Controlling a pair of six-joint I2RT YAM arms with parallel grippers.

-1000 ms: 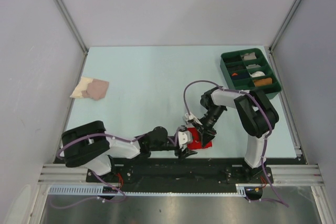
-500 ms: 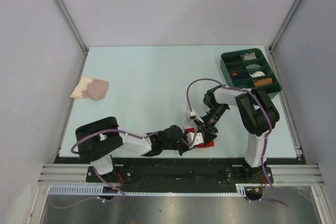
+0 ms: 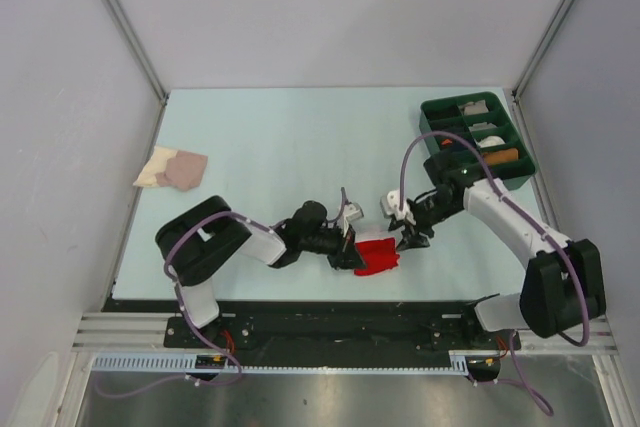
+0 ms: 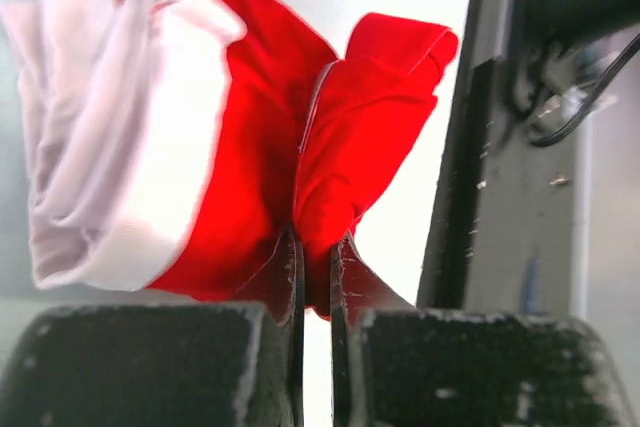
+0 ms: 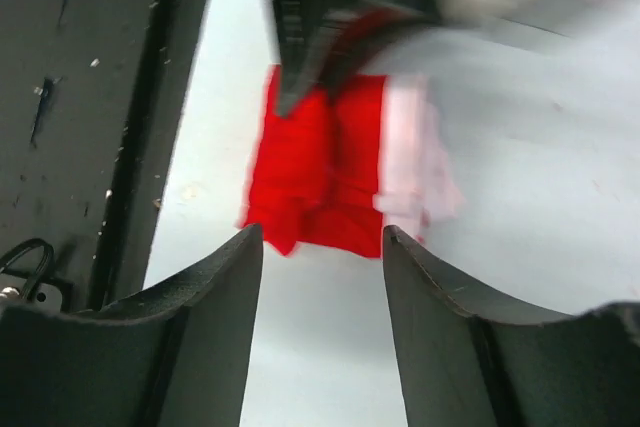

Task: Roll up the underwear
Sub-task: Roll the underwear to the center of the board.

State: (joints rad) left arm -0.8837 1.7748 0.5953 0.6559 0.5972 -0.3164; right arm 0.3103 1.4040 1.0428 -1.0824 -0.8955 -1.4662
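One pair of red underwear [image 3: 378,255] lies bunched near the table's [image 3: 260,147] front edge, between two arms. The left gripper [image 4: 315,257] pinches a red fold, while the right gripper [image 5: 322,247] hovers beside it, fingers spread and empty. One green tray [image 3: 460,99] and one folded cloth [image 3: 172,168] sit well apart.

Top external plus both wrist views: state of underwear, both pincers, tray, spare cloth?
underwear: loosely bunched, not a tidy roll, one red fold pinched.
left pincer: shut on the underwear.
right pincer: open, holding nothing.
green tray: upright, compartments partly filled.
beige-and-pink cloth: folded, lying untouched.
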